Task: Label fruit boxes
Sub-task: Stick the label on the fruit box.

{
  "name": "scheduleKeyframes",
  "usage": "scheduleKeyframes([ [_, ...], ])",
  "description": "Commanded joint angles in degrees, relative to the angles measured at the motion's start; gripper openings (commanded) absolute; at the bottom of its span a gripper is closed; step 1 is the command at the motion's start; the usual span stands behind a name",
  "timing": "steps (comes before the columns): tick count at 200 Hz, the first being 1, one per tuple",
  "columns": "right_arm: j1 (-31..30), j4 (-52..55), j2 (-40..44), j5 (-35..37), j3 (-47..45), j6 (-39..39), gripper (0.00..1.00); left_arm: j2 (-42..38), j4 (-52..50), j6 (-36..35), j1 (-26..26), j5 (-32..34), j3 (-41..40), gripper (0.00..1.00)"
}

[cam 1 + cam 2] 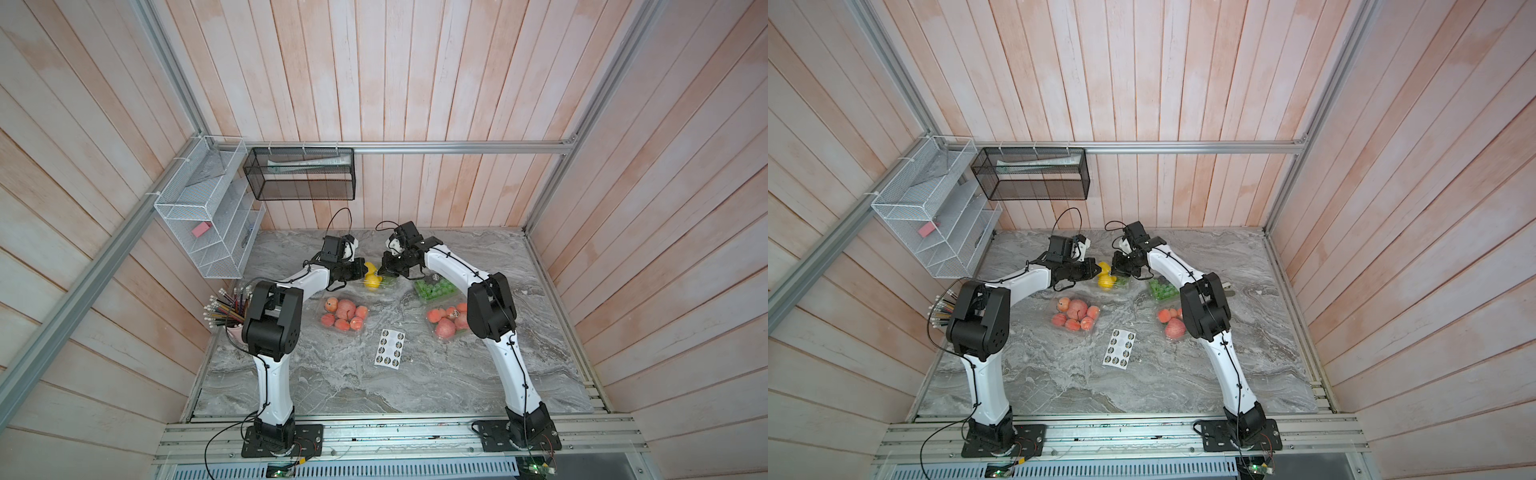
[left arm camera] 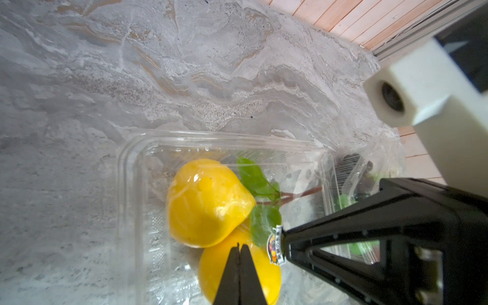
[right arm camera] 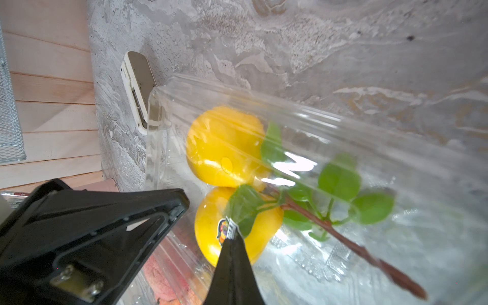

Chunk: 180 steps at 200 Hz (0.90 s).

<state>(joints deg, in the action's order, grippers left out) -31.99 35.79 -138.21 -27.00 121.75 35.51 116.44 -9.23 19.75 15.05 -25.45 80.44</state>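
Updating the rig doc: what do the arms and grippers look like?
Left arm and right arm match: white link shells, black joint housings, a thin black cable tied along each. Left gripper and right gripper are black, with triangular open-frame fingers tapering to narrow tips. White camera housing at each wrist. No markings visible.

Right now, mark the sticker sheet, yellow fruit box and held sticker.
sticker sheet [image 1: 390, 348]: in a top view, its middle.
yellow fruit box [image 2: 128, 211]: left wrist view, clear rim.
held sticker [image 3: 224, 231]: right wrist view, printed face.
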Motion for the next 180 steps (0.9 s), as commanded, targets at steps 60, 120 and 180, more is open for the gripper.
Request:
scheduleKeyframes([
  [60,0.18,3.39,1.40,2.13,3.89,-0.88,0.00,-4.31,-2.38,0.04,0.25,0.09,-0.87,0.05],
  [120,-0.99,4.28,12.34,6.22,0.16,-1.76,0.03,-11.95,-5.93,-0.46,2.38,2.23,-3.22,0.16],
  [180,-1.86,-7.11,34.01,11.51,-27.59,2.35,0.17,-22.32,-12.48,-0.27,9.08,6.40,-7.85,0.38],
])
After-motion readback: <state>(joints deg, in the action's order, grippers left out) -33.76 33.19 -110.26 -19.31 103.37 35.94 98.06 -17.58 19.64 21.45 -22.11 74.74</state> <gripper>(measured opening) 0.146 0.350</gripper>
